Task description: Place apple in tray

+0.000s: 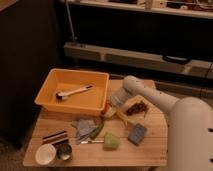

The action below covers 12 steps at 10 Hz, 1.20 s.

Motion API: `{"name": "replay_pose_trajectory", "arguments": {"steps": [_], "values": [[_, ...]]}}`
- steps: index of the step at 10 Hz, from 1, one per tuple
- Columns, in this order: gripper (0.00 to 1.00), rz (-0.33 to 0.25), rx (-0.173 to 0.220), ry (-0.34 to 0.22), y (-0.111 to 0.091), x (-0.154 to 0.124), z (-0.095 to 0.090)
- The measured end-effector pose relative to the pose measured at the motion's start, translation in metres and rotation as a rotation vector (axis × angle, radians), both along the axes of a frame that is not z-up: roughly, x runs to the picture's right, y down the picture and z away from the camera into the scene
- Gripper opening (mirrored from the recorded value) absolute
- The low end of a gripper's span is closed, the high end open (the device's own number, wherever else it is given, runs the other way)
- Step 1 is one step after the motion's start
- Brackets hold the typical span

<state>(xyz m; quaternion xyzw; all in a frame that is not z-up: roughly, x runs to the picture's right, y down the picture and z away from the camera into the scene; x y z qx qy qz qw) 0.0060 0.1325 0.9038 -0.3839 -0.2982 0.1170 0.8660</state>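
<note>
The orange-yellow tray [60,102] stands at the table's back left, with a white-handled brush [74,92] lying in it. My gripper [113,104] is low over the table just right of the tray's front right corner, and the white arm [150,95] reaches in from the right. A small orange-red patch, which I take for the apple [107,107], shows at the gripper's tip beside the tray wall. Most of the apple is hidden by the gripper, and I cannot tell whether it is held.
A dark bunch of grapes [137,107] and a pale banana [123,118] lie right of the gripper. In front are a grey cloth [83,126], a green vegetable [97,131], a green sponge [111,141] and a blue sponge [136,134]. A white bowl [45,154] and metal cup [64,152] are front left.
</note>
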Motion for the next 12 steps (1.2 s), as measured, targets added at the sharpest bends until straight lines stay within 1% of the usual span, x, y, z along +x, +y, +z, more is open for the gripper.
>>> {"name": "replay_pose_trajectory", "arguments": {"steps": [7, 8, 9, 10, 11, 12], "values": [[0.0, 0.002, 0.0, 0.002, 0.0, 0.001, 0.0], [0.0, -0.001, 0.006, 0.006, 0.0, 0.003, -0.001], [0.0, -0.007, 0.026, 0.025, -0.001, 0.009, -0.002], [0.0, -0.008, 0.046, 0.049, -0.002, 0.017, -0.01], [0.0, -0.017, 0.087, 0.092, -0.008, 0.024, -0.027], [0.0, -0.038, 0.138, 0.131, -0.017, 0.022, -0.052]]}}
